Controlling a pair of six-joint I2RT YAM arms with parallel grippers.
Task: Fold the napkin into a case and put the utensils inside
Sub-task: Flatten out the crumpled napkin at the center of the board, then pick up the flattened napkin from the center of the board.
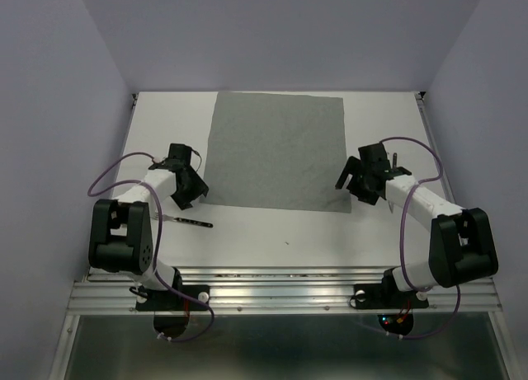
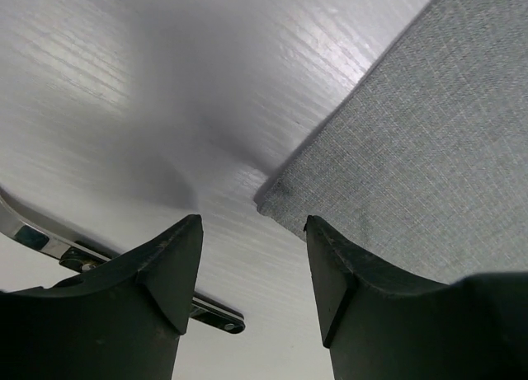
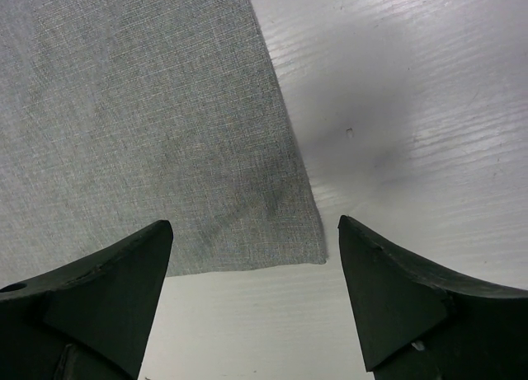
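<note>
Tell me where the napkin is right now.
Top view: the napkin lies flat at the table's far centre, its near corners beside the left gripper and the right gripper.

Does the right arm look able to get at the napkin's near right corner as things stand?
Likely yes: the jaws of the right arm stand open right at that corner of the napkin, which lies flat on the table with nothing in between.

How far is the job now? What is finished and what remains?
Nothing looks done: the napkin lies flat and unfolded. In hand: the left tool and right tool, both open and empty, sit at its near corners, perhaps for a first fold. Left: all folding, then putting in the utensil lying near the left tool.
</note>
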